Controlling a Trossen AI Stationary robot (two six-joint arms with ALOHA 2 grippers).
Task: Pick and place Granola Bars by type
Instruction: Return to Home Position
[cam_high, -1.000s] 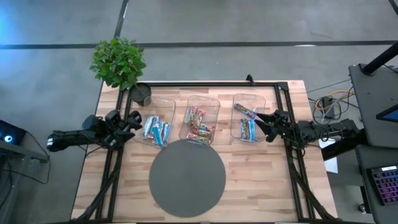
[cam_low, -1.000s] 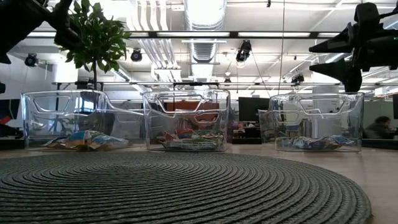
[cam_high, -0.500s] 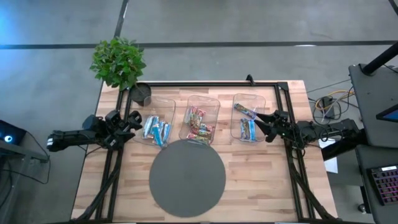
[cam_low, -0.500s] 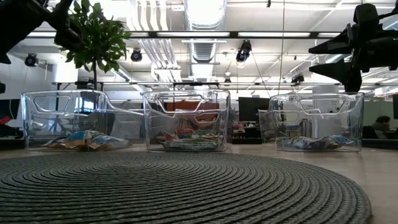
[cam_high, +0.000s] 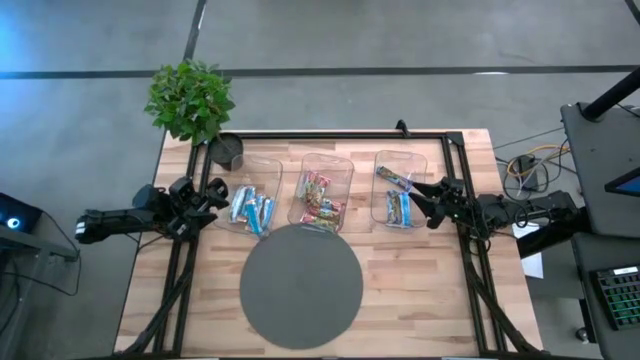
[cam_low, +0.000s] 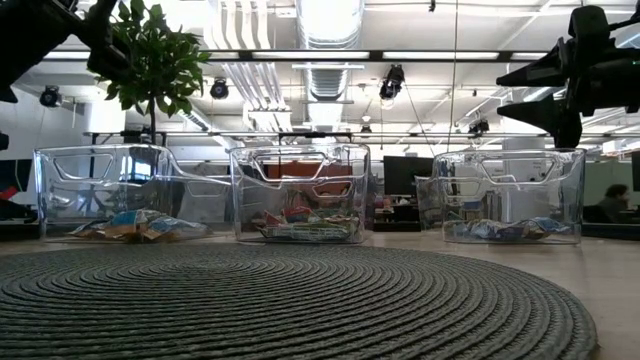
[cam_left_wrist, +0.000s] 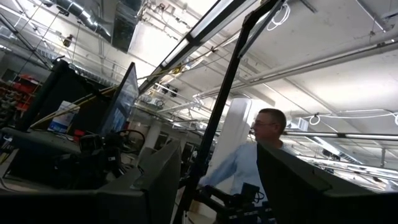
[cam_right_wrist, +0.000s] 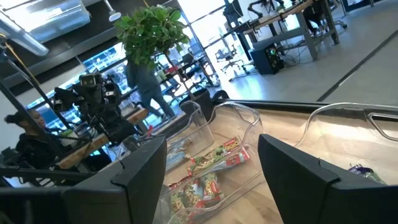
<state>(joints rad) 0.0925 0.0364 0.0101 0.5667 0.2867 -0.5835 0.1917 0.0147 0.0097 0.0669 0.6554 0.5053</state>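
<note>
The granola bars lie in three clear bins along the table's far half. Light blue bars fill the left bin. Multicoloured bars are in the middle bin, and they show in the right wrist view too. Blue and darker bars are in the right bin. My left gripper hovers open beside the left bin's left side and points slightly upward. My right gripper hovers open, level, at the right bin's right side. Neither holds anything.
A round grey woven mat covers the table's near middle. A potted plant and a black pot stand at the far left corner. A black frame rail runs along the far edge. A person is in the room beyond.
</note>
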